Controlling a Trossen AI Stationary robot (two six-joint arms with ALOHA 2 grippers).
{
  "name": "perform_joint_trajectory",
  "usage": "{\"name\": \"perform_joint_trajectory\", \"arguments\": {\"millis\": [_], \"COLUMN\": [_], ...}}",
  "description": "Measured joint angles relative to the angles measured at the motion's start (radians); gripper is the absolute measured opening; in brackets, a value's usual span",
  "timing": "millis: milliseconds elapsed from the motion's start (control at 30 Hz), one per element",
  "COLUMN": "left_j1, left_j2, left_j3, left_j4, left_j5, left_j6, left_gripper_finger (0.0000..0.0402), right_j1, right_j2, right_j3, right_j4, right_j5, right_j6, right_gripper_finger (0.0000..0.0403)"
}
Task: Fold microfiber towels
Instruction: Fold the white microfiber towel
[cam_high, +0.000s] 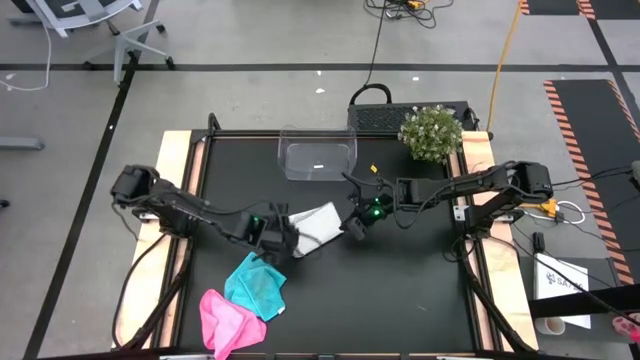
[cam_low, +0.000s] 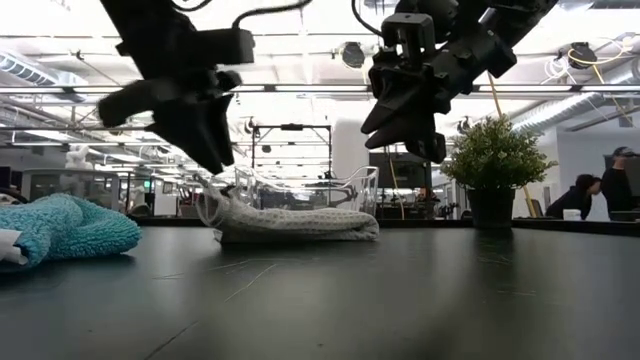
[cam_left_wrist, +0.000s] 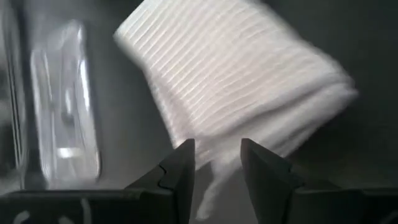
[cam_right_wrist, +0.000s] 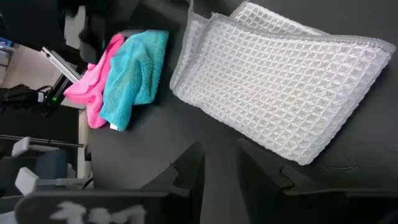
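The pale grey-white towel lies folded on the black table, in several layers in the low view. My left gripper stands at its left end, fingers pointing down, part open with nothing between them. My right gripper hovers part open and empty above the towel's right end, with the towel ahead of it. The teal towel lies crumpled near the front and partly overlaps the pink towel. My left gripper hovers part open above the white towel's left end, not holding it, coming from above and slanting down. That end is raised a little off the table. The rest of the towel lies flat on the table. Whether it holds one layer or several, I cannot tell.
A clear plastic tub stands behind the white towel at the far side. A potted plant sits at the far right corner. Bare black table lies at the front right. People sit in the room behind.
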Motion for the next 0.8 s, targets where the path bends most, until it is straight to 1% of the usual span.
{"name": "perform_joint_trajectory", "arguments": {"millis": [100, 167, 233, 333, 433, 567, 633, 733, 800], "left_j1": [-0.028, -0.04, -0.055, -0.071, -0.079, -0.08, -0.077, -0.066, -0.059], "left_j2": [0.019, 0.039, 0.061, 0.093, 0.12, 0.142, 0.152, 0.166, 0.168], "left_j3": [0.0, 0.001, 0.001, 0.001, 0.001, 0.001, 0.001, 0.001, 0.001], "left_j4": [0.012, 0.029, 0.025, 0.04, 0.039, 0.049, 0.07, 0.109, 0.107], "left_j5": [0.012, 0.041, 0.058, 0.059, 0.047, -0.021, -0.051, -0.06, -0.061], "left_j6": [0.093, 0.132, 0.176, 0.252, 0.303, 0.345, 0.351, 0.353, 0.339], "left_gripper_finger": [0.0133, 0.0133, 0.0133, 0.0134, 0.0134, 0.0134, 0.0134, 0.0134, 0.0133], "right_j1": [0.0, 0.0, 0.0, 0.0, -0.001, -0.001, -0.001, -0.001, -0.001], "right_j2": [0.0, 0.0, 0.0, 0.0, 0.0, 0.0, 0.0, 0.0, 0.0], "right_j3": [0.0, 0.0, 0.0, 0.0, 0.0, 0.0, 0.0, 0.0, 0.0], "right_j4": [-0.01, -0.008, -0.006, -0.008, -0.007, -0.008, -0.009, -0.009, -0.01], "right_j5": [0.0, -0.003, -0.026, -0.027, -0.051, -0.079, -0.079, -0.079, -0.079], "right_j6": [0.0, 0.0, 0.0, 0.0, 0.0, 0.002, 0.004, 0.005, 0.007], "right_gripper_finger": [0.008, 0.008, 0.0079, 0.0079, 0.0079, 0.0079, 0.0079, 0.0079, 0.0079]}}
